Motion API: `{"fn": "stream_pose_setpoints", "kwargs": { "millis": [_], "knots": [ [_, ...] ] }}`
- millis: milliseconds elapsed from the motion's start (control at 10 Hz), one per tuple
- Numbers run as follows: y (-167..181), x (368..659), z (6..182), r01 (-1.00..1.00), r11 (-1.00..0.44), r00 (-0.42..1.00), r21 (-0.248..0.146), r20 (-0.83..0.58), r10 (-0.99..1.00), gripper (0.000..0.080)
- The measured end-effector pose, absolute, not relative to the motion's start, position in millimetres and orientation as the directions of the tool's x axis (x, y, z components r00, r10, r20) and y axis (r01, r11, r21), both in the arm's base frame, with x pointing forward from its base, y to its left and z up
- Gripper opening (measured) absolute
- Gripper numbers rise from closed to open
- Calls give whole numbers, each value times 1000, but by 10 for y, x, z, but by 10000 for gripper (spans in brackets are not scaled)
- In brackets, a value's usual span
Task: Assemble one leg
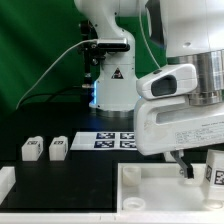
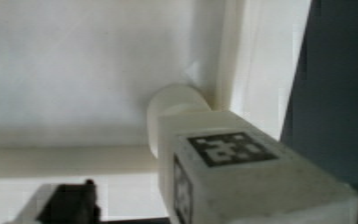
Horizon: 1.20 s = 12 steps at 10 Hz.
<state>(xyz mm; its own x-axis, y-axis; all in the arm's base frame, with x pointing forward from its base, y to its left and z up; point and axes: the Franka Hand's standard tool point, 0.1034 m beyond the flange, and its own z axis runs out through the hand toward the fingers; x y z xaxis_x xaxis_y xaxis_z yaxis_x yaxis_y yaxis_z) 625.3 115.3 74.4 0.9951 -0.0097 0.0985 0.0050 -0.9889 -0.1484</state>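
A white leg [image 2: 229, 165] with square tags on its sides stands upright on the corner of the large white panel [image 2: 69, 90], by its raised rim. In the exterior view this leg [image 1: 215, 168] is at the right edge, on the panel [image 1: 150, 190]. My gripper [image 1: 197, 168] is down around it. In the wrist view one black finger [image 2: 66, 200] shows with a gap between it and the leg; the other finger is hidden behind the leg. My gripper [image 2: 179, 208] looks open. Two more legs [image 1: 32, 149] [image 1: 58, 148] lie on the black table at the exterior view's left.
The marker board [image 1: 115, 140] lies behind the panel, in front of the robot base. A white part [image 1: 5, 182] sits at the exterior view's left edge. A green backdrop stands behind the table.
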Motion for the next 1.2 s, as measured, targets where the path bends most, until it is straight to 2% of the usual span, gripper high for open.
{"fn": "stream_pose_setpoints", "kwargs": {
  "millis": [100, 200, 300, 500, 700, 800, 900, 1100, 1200],
  "knots": [
    [1160, 6251, 743, -100, -982, 990, -160, 82, -114, 378],
    [1163, 6250, 743, -199, -966, 975, -168, 65, -212, 291],
    [1162, 6262, 736, -326, -928, 940, -179, 36, -338, 291],
    [1156, 6305, 730, -564, -807, 823, -173, -35, -567, 291],
    [1159, 6309, 728, -823, -549, 564, -149, -90, -821, 291],
    [1155, 6311, 727, -887, -440, 456, -142, -115, -882, 291],
    [1161, 6308, 723, -957, -262, 280, -124, -154, -948, 292],
    [1176, 6305, 718, -992, -84, 102, -99, -194, -976, 292],
    [1190, 6310, 718, -996, 49, -31, -80, -213, -977, 292]
  ]
}}
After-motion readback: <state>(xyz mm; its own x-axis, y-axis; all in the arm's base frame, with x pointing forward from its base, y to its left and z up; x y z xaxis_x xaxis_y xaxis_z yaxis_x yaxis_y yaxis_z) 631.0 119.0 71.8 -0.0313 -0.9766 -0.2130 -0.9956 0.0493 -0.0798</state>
